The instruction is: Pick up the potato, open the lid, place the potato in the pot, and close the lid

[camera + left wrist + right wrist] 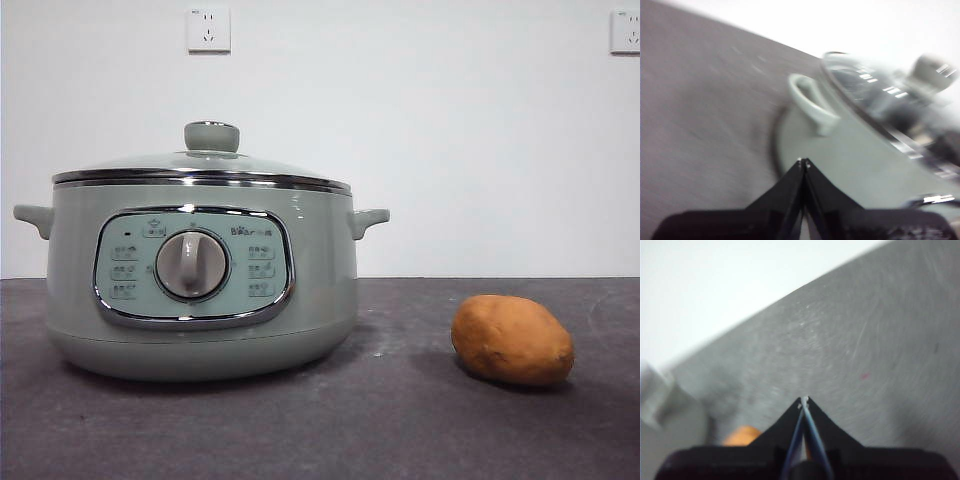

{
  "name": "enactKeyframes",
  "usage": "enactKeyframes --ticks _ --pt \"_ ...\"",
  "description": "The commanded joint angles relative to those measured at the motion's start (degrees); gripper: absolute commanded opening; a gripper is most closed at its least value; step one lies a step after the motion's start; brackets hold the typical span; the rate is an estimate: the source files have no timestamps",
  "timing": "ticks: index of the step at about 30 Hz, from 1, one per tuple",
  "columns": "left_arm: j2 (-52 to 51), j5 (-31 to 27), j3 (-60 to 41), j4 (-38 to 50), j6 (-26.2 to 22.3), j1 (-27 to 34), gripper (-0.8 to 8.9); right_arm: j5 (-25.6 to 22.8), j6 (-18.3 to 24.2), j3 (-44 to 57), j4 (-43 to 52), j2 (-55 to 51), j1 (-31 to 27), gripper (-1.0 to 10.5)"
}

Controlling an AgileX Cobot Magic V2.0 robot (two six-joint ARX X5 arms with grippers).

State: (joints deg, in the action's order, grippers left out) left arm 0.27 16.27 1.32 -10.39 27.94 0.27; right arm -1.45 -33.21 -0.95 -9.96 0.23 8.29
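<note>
Bare test bench (400, 420), white socketed wall (450, 120)

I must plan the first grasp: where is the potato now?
In the front view, the oval orange-brown potato lies on the dark table, right of the sage-green pot, apart from it.
</note>
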Motion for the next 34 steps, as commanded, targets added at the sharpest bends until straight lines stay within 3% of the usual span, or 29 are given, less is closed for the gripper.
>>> enactKeyframes --ticks 1,12,18,22,26,34 --pt "-0.2 2.1 -0.9 0.5 16.0 0.1 -0.03 0.0 -22.3 0.6 0.1 -0.2 0.0 0.0" --pt "-0.2 2.7 -0.9 1.9 16.0 0.1 -0.03 1.3 -21.8 0.4 1.8 -0.2 0.0 0.0" --pt "-0.2 5.6 0.4 7.0 14.6 0.1 -0.06 6.3 -12.5 -3.5 1.9 0.3 0.0 -0.1" --pt "-0.2 7.7 4.3 6.4 7.5 0.1 -0.06 8.4 -7.1 -8.7 0.1 2.7 0.0 -0.1" --pt "0.5 7.8 10.8 2.3 0.2 0.1 -0.06 10.5 0.9 -16.6 -3.7 8.1 0.0 -0.1" --pt "8.1 7.8 24.5 -6.3 -15.0 0.1 -0.07 10.8 14.3 -34.8 -14.9 23.0 0.0 -0.1"
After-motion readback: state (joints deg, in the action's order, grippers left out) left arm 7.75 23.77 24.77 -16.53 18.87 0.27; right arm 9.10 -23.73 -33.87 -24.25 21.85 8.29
